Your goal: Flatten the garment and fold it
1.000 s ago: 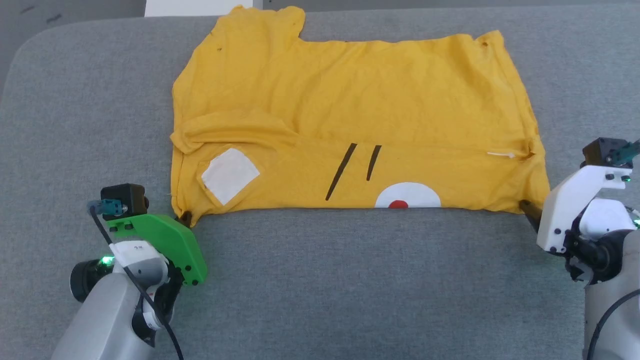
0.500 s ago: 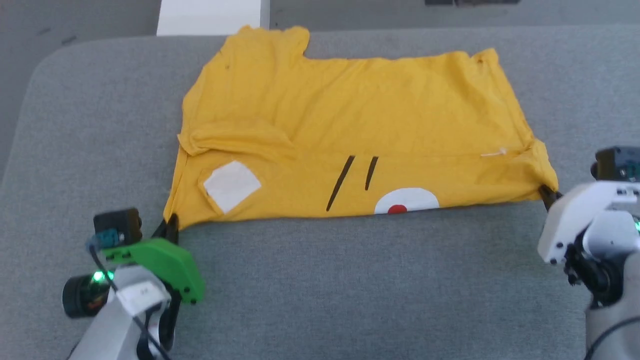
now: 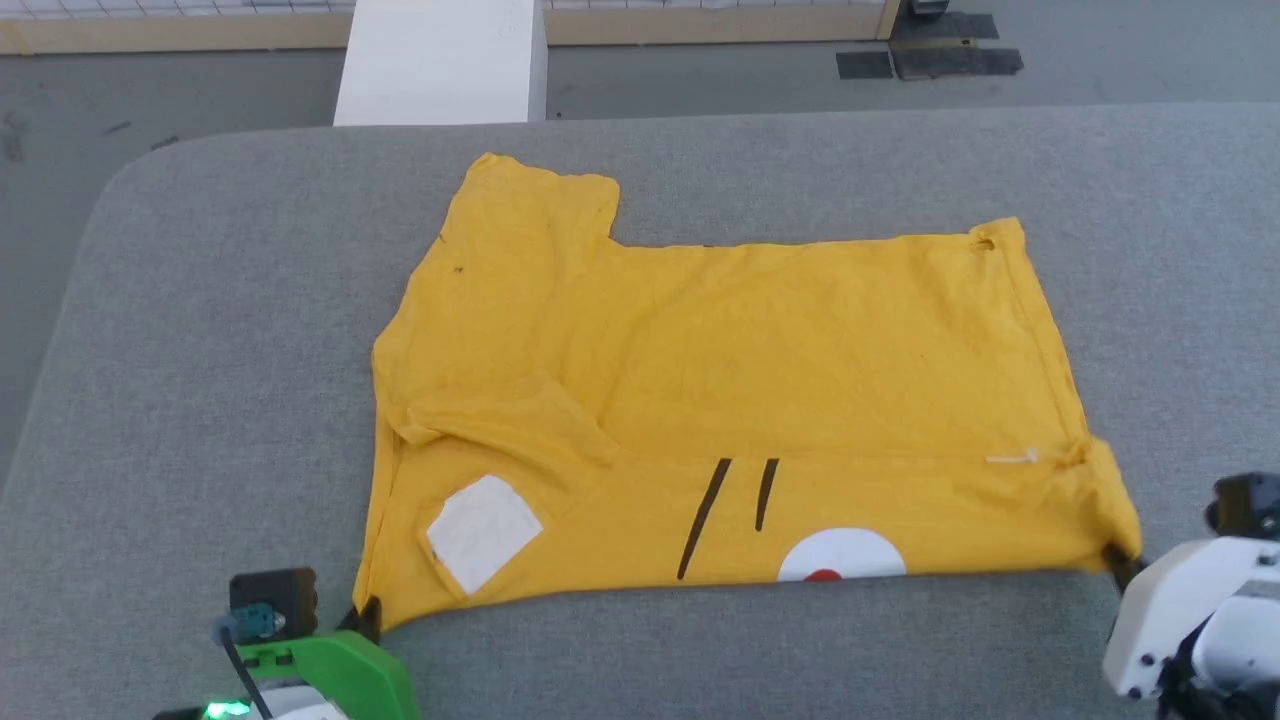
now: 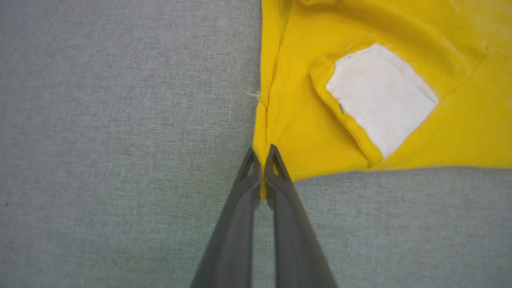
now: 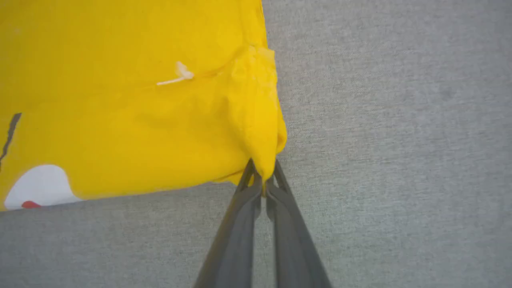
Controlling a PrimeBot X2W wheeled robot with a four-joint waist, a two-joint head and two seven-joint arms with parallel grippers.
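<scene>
The T-shirt point(image 3: 720, 380) lies spread on the grey padded table point(image 3: 200, 350), one sleeve point(image 3: 540, 200) sticking out at the far left (the cloth is lightly creased). Its near edge runs straight between two held corners. The left gripper point(image 4: 262, 160) is pressed together on the near-left corner, close to a white patch point(image 4: 380, 96). The right gripper point(image 5: 262, 173) pinches the bunched near-right corner. A white box point(image 3: 440, 60) stands beyond the table.

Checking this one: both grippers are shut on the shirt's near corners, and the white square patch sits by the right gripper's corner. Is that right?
Not quite. The white square patch sits by the left gripper, not the right, as the left wrist view shows. The rest holds: that one and the right gripper are both shut on the near corners of the shirt.
</scene>
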